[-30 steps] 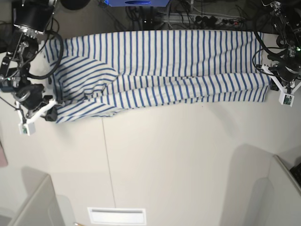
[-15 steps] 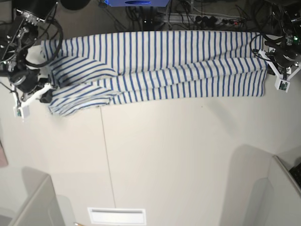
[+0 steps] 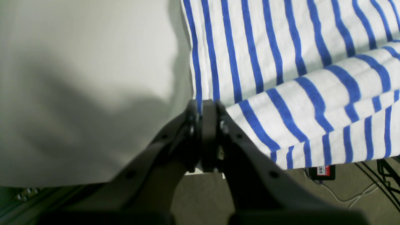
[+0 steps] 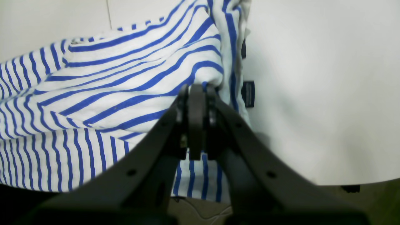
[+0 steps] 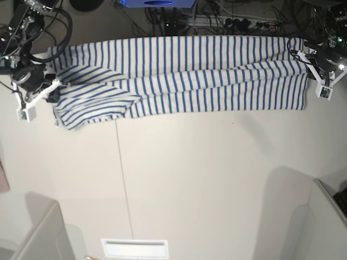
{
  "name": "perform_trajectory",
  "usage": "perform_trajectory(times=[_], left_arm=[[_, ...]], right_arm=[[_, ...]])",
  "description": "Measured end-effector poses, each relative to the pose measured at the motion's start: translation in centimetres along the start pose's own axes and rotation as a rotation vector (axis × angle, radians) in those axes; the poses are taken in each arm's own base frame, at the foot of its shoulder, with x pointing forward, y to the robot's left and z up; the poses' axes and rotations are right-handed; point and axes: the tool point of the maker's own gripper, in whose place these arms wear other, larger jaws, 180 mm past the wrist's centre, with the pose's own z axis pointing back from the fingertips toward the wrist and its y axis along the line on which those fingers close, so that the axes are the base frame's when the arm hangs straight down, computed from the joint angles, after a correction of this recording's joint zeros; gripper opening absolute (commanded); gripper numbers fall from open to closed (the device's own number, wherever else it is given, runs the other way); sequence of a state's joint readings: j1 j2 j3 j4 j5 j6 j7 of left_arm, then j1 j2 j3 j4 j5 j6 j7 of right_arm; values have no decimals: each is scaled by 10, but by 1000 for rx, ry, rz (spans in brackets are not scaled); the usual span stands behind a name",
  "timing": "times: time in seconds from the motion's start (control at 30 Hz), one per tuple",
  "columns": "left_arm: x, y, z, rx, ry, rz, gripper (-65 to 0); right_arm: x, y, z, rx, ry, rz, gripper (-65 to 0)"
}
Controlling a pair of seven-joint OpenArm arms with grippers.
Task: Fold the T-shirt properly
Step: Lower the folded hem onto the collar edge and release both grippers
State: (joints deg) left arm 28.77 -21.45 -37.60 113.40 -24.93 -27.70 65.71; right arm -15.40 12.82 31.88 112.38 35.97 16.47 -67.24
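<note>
While both end effectors clench the T-shirt (image 5: 184, 73), it lies along the white table's (image 5: 206, 179) cable-cluttered far edge.

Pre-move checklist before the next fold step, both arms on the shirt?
1. Left gripper shut on the T-shirt edge: ok.
2. Right gripper shut on the T-shirt: ok.
3. Cloth between the grippers taut: not ok, long creases run across it.
4. Sleeve end near the right gripper flat: not ok, bunched.
5. Table in front free for the fold: ok.
6. Far hem fully on the table: cannot tell.
</note>
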Motion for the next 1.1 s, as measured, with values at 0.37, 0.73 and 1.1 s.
perform_trajectory(times=[0.37, 0.73, 1.1], left_arm=[[0, -1, 0, 0, -1, -4, -650], [1, 0, -1, 3, -2, -3, -650], [1, 1, -1, 4, -3, -2, -517]], right_arm=[[-27, 6, -4, 13, 54, -40, -650], [-44, 3, -2, 6, 95, -43, -650], [-45, 3, -2, 5, 98, -42, -488]])
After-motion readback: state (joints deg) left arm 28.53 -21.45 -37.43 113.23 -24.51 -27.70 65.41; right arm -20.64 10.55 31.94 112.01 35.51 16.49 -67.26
